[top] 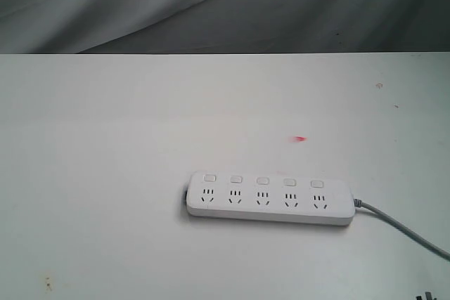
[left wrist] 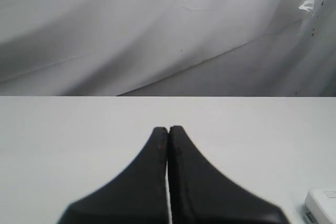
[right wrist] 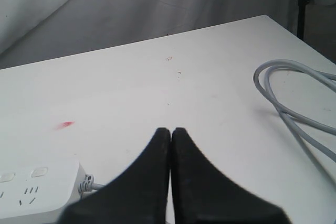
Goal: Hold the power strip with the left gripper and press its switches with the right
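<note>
Black two-fingered left gripper [left wrist: 167, 129] and right gripper [right wrist: 170, 130] are pressed closed, empty; the long white plastic power strip [top: 271, 198] is laid on a white table [top: 105, 173], seemingly untouched.

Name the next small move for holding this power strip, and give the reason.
Probably open the left gripper: its jaws are pressed shut with nothing between them, and the power strip lies untouched on the table, so a grip needs open jaws first.
</note>
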Robot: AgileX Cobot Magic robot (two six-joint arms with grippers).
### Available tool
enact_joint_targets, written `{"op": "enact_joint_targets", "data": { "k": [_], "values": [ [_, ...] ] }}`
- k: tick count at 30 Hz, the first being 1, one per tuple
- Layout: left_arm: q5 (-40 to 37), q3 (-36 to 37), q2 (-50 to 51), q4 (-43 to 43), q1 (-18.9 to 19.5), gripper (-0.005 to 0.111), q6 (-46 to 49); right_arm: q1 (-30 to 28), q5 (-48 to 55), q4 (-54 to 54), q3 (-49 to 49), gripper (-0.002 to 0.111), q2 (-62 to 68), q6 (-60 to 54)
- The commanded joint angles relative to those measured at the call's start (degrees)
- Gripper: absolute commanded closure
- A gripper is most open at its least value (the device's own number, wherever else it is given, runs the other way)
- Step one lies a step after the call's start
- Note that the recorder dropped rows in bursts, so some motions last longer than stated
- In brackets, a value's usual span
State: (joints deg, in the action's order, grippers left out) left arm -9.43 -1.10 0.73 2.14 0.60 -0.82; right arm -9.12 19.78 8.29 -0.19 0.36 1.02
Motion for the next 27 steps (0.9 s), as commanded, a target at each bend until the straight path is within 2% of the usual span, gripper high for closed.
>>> {"op": "enact_joint_targets", "data": {
  "k": [1, 8, 27],
  "values": [
    [0.53, 1.10, -0.73, 0.24, 0.15, 0.106, -0.58, 0.07, -0.08, -0.23, 0.19, 0.108, -0.36, -0.03],
    [-6.22, 1.10, -0.73, 0.00, 0.15, 0.106, -0.49, 0.07, -0.08, -0.23, 0.19, 0.108, -0.36, -0.03],
    [-5.80, 1.10, -0.73, 0.00, 0.15, 0.106, -0.49, 0.07, -0.08, -0.23, 0.19, 0.108, -0.36, -0.03]
  ]
}}
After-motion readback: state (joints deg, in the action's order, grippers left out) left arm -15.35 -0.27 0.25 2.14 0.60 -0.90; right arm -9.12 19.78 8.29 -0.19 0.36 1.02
